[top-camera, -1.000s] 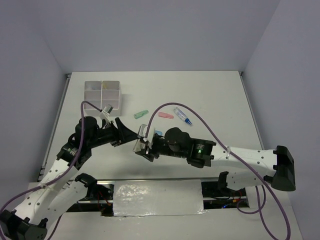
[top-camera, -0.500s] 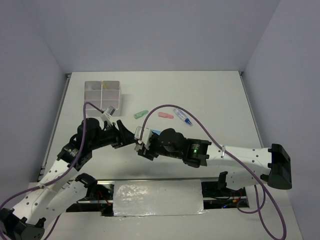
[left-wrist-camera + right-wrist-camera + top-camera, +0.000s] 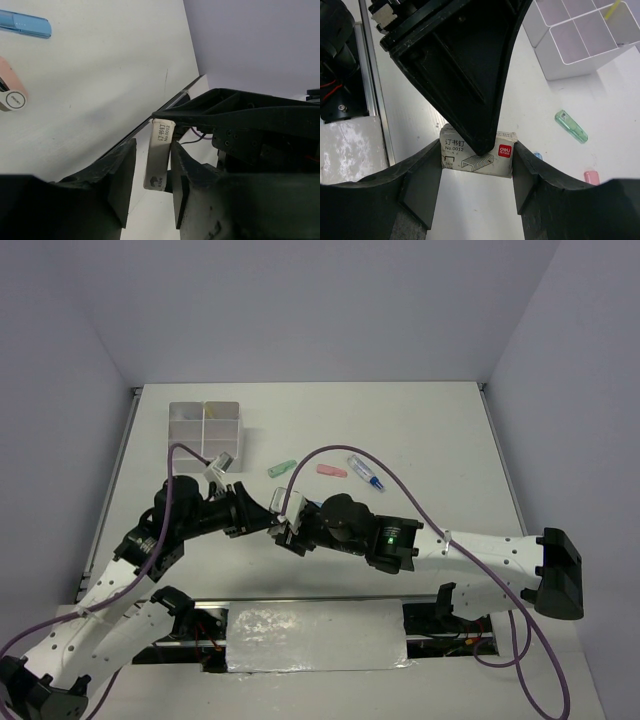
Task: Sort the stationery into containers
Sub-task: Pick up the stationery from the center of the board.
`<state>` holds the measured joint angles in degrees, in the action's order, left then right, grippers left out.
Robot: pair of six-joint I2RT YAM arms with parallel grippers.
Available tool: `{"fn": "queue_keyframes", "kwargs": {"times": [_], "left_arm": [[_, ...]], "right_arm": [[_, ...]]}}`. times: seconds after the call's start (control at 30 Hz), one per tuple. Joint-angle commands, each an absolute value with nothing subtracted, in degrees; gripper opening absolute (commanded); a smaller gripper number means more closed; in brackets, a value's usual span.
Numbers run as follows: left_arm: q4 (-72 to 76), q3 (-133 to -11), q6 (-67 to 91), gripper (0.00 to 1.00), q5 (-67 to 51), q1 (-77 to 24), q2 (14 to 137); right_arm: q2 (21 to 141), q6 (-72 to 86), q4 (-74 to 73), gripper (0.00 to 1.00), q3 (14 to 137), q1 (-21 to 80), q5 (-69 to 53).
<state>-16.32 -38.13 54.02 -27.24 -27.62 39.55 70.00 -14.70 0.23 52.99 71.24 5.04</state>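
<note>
My right gripper (image 3: 476,161) is shut on a small white staple box (image 3: 477,157), held above the table with its printed face to the right wrist camera. My left gripper (image 3: 152,160) straddles the same box (image 3: 159,155) edge-on. One finger touches it and a gap shows at the other, so it stands open. From above, the two grippers (image 3: 262,512) (image 3: 283,525) meet left of centre. A green stick (image 3: 283,468), a pink stapler (image 3: 331,470) and a blue-tipped clear pen (image 3: 365,473) lie on the table. The containers (image 3: 238,430) stand at the far left.
A yellow item (image 3: 612,9) sits in one compartment of the containers (image 3: 555,65). A blue stick (image 3: 25,23) and a pink stapler lie below the left wrist. The table's metal front edge runs on the near side of the grippers.
My left gripper has stayed at the box held by my right gripper, and its jaws have narrowed around it. The right gripper shifted slightly left, still gripping the box.
</note>
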Motion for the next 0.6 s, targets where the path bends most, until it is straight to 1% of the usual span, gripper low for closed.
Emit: {"fn": "queue_keyframes", "kwargs": {"times": [0.0, 0.1, 0.13, 0.2, 0.23, 0.3, 0.4, 0.43, 0.47, 0.5, 0.53, 0.57], "left_arm": [[-12.48, -39.38, 53.35, 0.44, -29.53, -28.39, 40.08], [-11.34, -39.37, 53.0, 0.37, -29.88, -29.18, 40.69], [-11.25, -39.37, 52.91, 0.3, -29.97, -29.61, 40.87], [-11.25, -39.72, 52.21, 0.2, -30.14, -29.97, 41.4], [-11.42, -39.81, 51.95, 0.1, -30.15, -30.14, 41.57], [-12.38, -40.69, 50.89, 0.0, -30.06, -30.32, 41.84], [-17.11, -43.41, 48.08, 0.0, -27.61, -30.32, 42.01], [-18.44, -44.2, 47.38, 0.0, -24.73, -30.32, 42.01], [-19.76, -45.69, 46.24, 0.0, -23.13, -30.32, 42.1], [-21.86, -46.31, 45.8, 0.0, -21.55, -30.32, 42.19], [-22.93, -46.93, 45.44, 0.0, -18.49, -30.32, 42.45], [-23.81, -48.06, 45.44, 0.0, -16.8, -30.32, 43.06]], "right_arm": [[70.48, -15.82, 3.52, 0.23, 55.72, 71.02, 4.57], [72.06, -16.43, 3.87, 0.23, 56.69, 71.02, 4.92], [72.42, -16.52, 4.39, 0.23, 56.95, 70.93, 4.92], [73.82, -16.52, 4.74, 0.23, 57.3, 70.58, 5.27], [74.09, -16.26, 5.53, 0.23, 57.3, 70.4, 5.19], [74.7, -15.82, 6.32, 0.23, 57.04, 69.35, 4.57], [74.1, -14.51, 8.17, 0.28, 55.64, 68.03, 3.26], [73.74, -13.89, 9.04, 0.42, 54.68, 67.24, 3.08], [72.87, -13.45, 9.57, 0.53, 54.15, 66.8, 2.9], [72.25, -12.66, 10.02, 0.69, 53.53, 66.54, 3.07], [71.72, -12.05, 10.98, 0.99, 52.31, 65.49, 3.34], [70.41, -11.52, 11.16, 1.0, 51.69, 64.96, 3.34]]}}
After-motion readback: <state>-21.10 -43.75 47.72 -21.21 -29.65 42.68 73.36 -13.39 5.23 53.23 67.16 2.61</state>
